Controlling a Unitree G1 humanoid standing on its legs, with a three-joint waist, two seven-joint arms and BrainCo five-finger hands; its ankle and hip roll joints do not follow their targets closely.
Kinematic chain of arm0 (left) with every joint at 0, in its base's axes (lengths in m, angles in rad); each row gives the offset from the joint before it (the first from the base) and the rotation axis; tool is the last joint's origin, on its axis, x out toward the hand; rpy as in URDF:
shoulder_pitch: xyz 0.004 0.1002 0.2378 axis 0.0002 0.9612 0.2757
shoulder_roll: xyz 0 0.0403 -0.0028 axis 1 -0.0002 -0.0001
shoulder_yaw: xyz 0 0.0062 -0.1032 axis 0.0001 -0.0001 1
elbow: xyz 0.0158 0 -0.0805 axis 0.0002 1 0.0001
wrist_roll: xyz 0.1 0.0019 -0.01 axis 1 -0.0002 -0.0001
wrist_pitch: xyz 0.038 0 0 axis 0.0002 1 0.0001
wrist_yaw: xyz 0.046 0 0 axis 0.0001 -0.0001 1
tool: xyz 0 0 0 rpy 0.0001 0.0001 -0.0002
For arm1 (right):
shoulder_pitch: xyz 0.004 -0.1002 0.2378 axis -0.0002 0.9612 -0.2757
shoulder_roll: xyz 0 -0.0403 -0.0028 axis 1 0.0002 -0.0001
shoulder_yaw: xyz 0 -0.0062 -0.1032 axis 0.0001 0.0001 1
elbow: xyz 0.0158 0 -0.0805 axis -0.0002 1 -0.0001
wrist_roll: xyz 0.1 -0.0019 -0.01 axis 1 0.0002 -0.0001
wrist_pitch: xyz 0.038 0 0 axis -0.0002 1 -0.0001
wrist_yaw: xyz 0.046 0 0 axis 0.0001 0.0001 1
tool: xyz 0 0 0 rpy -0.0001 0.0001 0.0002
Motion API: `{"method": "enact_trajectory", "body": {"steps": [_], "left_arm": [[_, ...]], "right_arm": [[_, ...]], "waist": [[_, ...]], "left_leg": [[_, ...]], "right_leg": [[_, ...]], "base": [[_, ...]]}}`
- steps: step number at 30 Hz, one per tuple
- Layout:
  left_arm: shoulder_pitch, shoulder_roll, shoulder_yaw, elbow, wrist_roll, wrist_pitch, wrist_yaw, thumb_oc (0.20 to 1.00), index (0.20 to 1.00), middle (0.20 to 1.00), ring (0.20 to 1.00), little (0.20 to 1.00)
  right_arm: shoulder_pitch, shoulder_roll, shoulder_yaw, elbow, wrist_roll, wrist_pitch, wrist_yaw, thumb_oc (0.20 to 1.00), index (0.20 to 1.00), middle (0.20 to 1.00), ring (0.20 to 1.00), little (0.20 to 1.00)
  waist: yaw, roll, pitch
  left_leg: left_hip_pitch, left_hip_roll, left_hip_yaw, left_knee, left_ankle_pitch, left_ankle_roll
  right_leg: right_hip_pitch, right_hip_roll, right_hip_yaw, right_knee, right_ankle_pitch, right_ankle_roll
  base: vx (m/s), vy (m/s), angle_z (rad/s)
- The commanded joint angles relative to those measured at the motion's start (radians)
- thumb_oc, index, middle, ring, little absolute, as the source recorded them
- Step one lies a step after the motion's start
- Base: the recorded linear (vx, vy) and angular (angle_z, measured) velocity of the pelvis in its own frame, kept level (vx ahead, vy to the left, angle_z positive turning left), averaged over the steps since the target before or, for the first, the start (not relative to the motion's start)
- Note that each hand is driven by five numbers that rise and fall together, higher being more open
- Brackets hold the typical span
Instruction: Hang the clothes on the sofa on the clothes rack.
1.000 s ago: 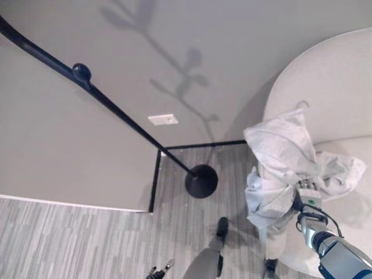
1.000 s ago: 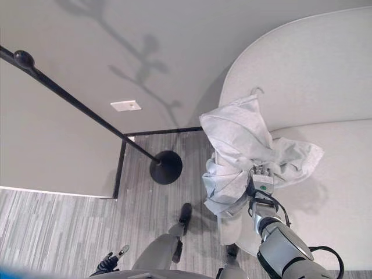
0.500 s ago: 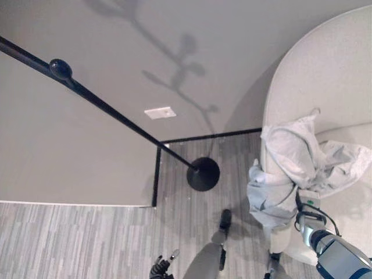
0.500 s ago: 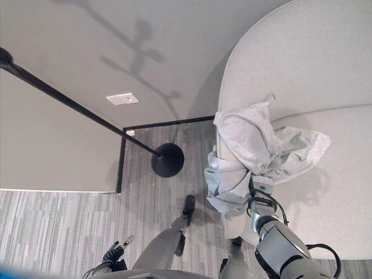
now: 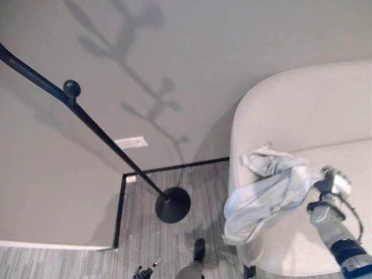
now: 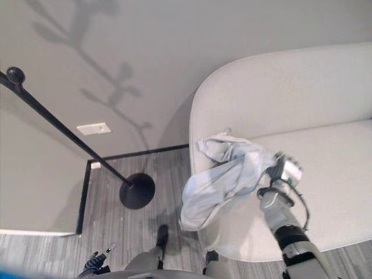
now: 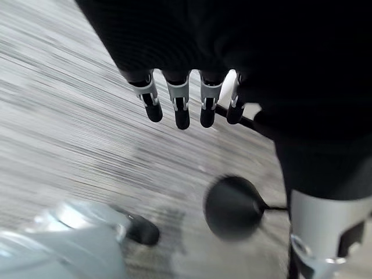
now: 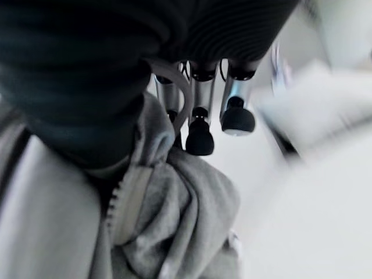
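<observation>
A light grey zip-up garment hangs bunched over the front corner of the pale sofa, and one end is pulled out towards my right hand. In the right wrist view the fingers curl over the garment's zipped edge, so that hand is shut on it. The black clothes rack stands to the left as a long slanted pole with a knob and a round base. My left hand hangs open low over the floor near the base.
The rack stands on grey plank flooring in front of a plain wall with a white plate. A dark skirting line runs along the wall's foot. The sofa's curved back closes off the right side.
The view has shifted a little. The garment lay in a bundle around my right hand and is now stretched sideways. My right hand is further right, over the sofa seat.
</observation>
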Motion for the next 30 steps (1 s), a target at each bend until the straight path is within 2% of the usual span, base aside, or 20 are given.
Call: {"method": "enact_trajectory", "body": {"steps": [1, 8, 12, 13, 14, 16, 19, 22, 26, 30], "left_arm": [[-0.047, 0.027, -0.033, 0.005, 0.094, -0.016, 0.015, 1.000, 1.000, 1.000, 1.000, 1.000], [-0.061, 0.059, -0.097, -0.185, 0.137, -0.007, 0.034, 1.000, 1.000, 1.000, 1.000, 1.000], [-0.074, 0.094, -0.163, -0.331, 0.250, 0.011, 0.087, 1.000, 1.000, 1.000, 1.000, 1.000], [-0.084, 0.104, -0.179, -0.356, 0.303, 0.021, 0.111, 1.000, 1.000, 1.000, 1.000, 1.000], [-0.108, 0.118, -0.204, -0.384, 0.430, 0.041, 0.163, 1.000, 1.000, 1.000, 1.000, 1.000], [-0.117, 0.123, -0.211, -0.414, 0.508, 0.053, 0.211, 1.000, 1.000, 1.000, 1.000, 1.000], [-0.148, 0.122, -0.242, -0.454, 0.628, 0.023, 0.324, 1.000, 1.000, 1.000, 1.000, 1.000], [-0.194, 0.138, -0.329, -0.516, 0.799, 0.012, 0.476, 1.000, 1.000, 1.000, 1.000, 1.000], [-0.211, 0.142, -0.357, -0.587, 0.837, 0.018, 0.546, 1.000, 1.000, 1.000, 1.000, 1.000], [-0.237, 0.124, -0.385, -0.616, 0.834, 0.015, 0.573, 1.000, 1.000, 1.000, 1.000, 1.000]], "right_arm": [[-0.066, -0.053, -0.045, -0.061, -0.071, -0.009, -0.073, 0.200, 0.200, 0.200, 0.200, 0.200], [-0.196, -0.045, -0.063, -0.233, -0.102, -0.008, -0.090, 0.200, 0.200, 0.200, 0.200, 0.200], [-0.305, -0.019, -0.020, -0.313, -0.106, -0.013, -0.079, 0.200, 0.200, 0.200, 0.200, 0.200], [-0.325, 0.001, -0.008, -0.350, -0.113, -0.016, -0.075, 0.200, 0.200, 0.200, 0.200, 0.200], [-0.341, 0.040, 0.008, -0.402, -0.116, -0.030, -0.071, 0.200, 0.200, 0.200, 0.200, 0.200], [-0.334, 0.069, 0.021, -0.456, -0.133, -0.038, -0.065, 0.200, 0.200, 0.200, 0.200, 0.200], [-0.301, 0.139, 0.058, -0.547, -0.152, -0.069, -0.065, 0.200, 0.200, 0.200, 0.200, 0.200], [-0.255, 0.203, 0.132, -0.640, -0.157, -0.138, -0.063, 0.200, 0.200, 0.200, 0.200, 0.200], [-0.249, 0.242, 0.192, -0.691, -0.132, -0.179, -0.039, 0.200, 0.200, 0.200, 0.200, 0.200], [-0.258, 0.270, 0.240, -0.709, -0.108, -0.191, -0.014, 0.200, 0.200, 0.200, 0.200, 0.200]], "waist": [[0.002, -0.043, -0.018], [0.001, -0.074, -0.077], [0.002, -0.086, -0.099], [0.002, -0.089, -0.103], [0.002, -0.092, -0.109], [0.005, -0.095, -0.110], [0.013, -0.106, -0.111], [0.011, -0.112, -0.109], [0.006, -0.112, -0.113], [-0.002, -0.111, -0.115]], "left_leg": [[0.034, 0.008, 0.007, -0.001, -0.064, -0.014], [0.104, 0.032, 0.030, -0.001, -0.078, -0.019], [0.127, 0.042, 0.042, -0.001, -0.077, -0.025], [0.131, 0.045, 0.041, -0.001, -0.077, -0.026], [0.135, 0.047, 0.041, -0.001, -0.076, -0.030], [0.138, 0.049, 0.040, -0.001, -0.075, -0.031], [0.140, 0.051, 0.035, -0.001, -0.073, -0.036], [0.148, 0.054, 0.027, -0.001, -0.069, -0.041], [0.148, 0.056, 0.025, -0.001, -0.066, -0.040], [0.151, 0.056, 0.025, -0.001, -0.065, -0.040]], "right_leg": [[0.171, -0.058, 0.029, -0.245, 0.118, 0.051], [0.225, -0.039, 0.046, -0.245, 0.113, 0.044], [0.242, -0.030, 0.053, -0.245, 0.114, 0.037], [0.245, -0.027, 0.053, -0.245, 0.113, 0.035], [0.250, -0.025, 0.052, -0.245, 0.112, 0.032], [0.253, -0.023, 0.050, -0.245, 0.110, 0.031], [0.262, -0.020, 0.042, -0.245, 0.106, 0.029], [0.275, -0.017, 0.034, -0.245, 0.102, 0.028], [0.274, -0.015, 0.037, -0.244, 0.103, 0.026], [0.275, -0.014, 0.039, -0.243, 0.102, 0.025]], "base": [[-0.02, 0.001, -0.16], [-0.04, -0.014, -0.14], [-0.07, -0.012, -0.10], [-0.10, -0.016, -0.05], [-0.10, -0.015, -0.05], [-0.07, -0.013, -0.02], [-0.06, -0.028, 0.05], [-0.07, -0.019, 0.10], [-0.03, -0.001, 0.07], [0.00, 0.000, 0.00]]}}
